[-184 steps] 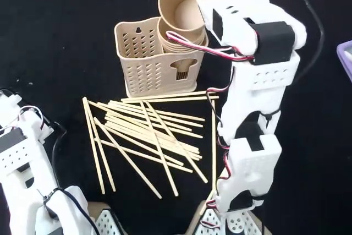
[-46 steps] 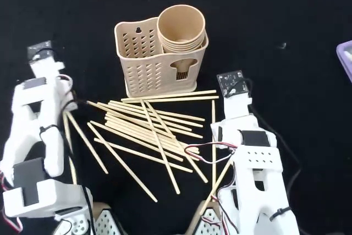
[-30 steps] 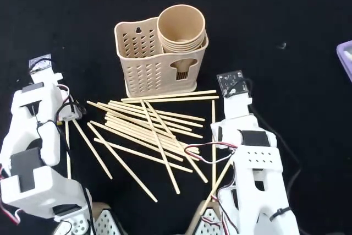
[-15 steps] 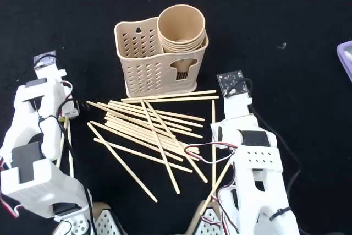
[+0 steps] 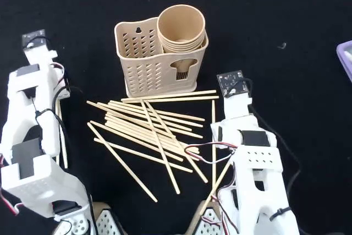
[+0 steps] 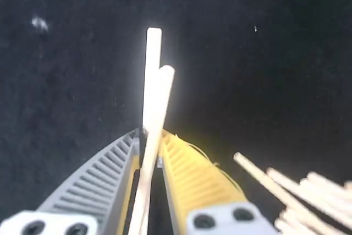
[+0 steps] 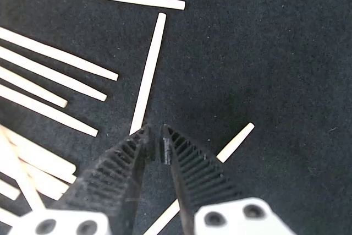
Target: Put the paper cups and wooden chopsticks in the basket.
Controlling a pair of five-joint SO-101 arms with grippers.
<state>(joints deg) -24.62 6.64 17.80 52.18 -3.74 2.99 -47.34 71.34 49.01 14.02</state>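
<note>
Left pincer (image 6: 149,134) is clamped tight on two chopsticks (image 6: 153,81). The pair is squeezed between the grey finger and the yellow one, and the tips poke out past the jaws, slightly splayed, over bare black tabletop (image 5: 286,81). In the high view the left arm stands at the left edge of the tabletop, and the held sticks (image 5: 60,136) run down alongside it, apart from the main heap.

That heap of loose chopsticks (image 5: 148,130) lies fanned and crisscrossed on the tabletop just in front of the basket (image 5: 146,75). The basket stands upright, with the stack of paper cups (image 5: 181,26) nested in its right-hand compartment, rims rising above the wall.

Right pincer (image 7: 155,135) hangs low over the tabletop at the right fringe of the heap. Its black jaws are all but together and grip nothing. One stray chopstick (image 7: 148,72) ends right against the outside of one finger, and another (image 7: 234,141) slants out from behind the other.
</note>
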